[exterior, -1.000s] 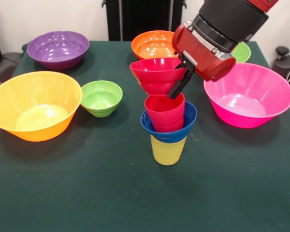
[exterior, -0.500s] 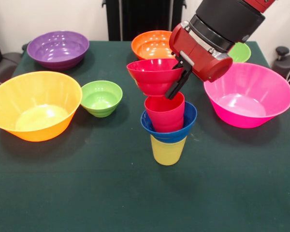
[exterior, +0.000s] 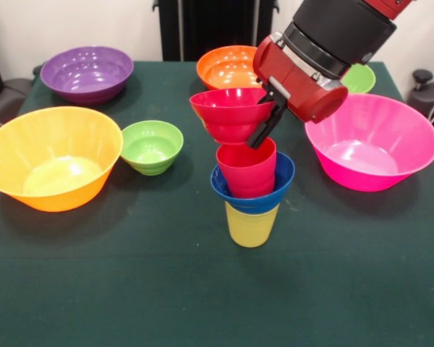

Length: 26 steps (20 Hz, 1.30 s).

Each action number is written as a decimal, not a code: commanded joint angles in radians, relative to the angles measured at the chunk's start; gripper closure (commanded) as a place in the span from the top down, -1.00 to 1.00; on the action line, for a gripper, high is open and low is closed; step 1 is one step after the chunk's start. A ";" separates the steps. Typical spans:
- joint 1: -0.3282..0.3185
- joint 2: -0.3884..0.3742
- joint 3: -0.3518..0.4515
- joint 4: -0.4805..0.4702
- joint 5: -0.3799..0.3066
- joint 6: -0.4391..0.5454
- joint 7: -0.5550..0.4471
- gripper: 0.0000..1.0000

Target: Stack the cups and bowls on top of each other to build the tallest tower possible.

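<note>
The tower stands mid-table: a yellow cup, a small blue bowl on it, and a red cup in the blue bowl. My gripper comes down from the upper right and is shut on the right rim of the small red bowl. One black finger runs down the bowl's outer wall. The red bowl hangs slightly tilted right over the red cup's mouth, a little left of centre. Whether its base touches the cup's rim I cannot tell.
A large orange-yellow bowl and a small green bowl sit to the left. A purple bowl and an orange bowl stand at the back. At the right is a large pink bowl, with a green bowl behind it.
Since a second ago the gripper and the red bowl have shifted slightly left. Over the last half second nothing has moved.
</note>
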<state>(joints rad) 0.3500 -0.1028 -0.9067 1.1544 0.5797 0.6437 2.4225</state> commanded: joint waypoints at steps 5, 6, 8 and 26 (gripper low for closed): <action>0.010 0.031 0.182 0.029 -0.010 -0.015 0.142 -1.00; 0.010 0.031 0.184 0.031 -0.010 -0.019 0.141 -1.00; 0.010 0.030 0.187 0.033 -0.009 -0.023 0.141 -1.00; 0.011 0.041 0.199 0.028 0.000 -0.042 0.170 -1.00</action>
<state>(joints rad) 0.3500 -0.0940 -0.8714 1.1547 0.5797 0.6345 2.4225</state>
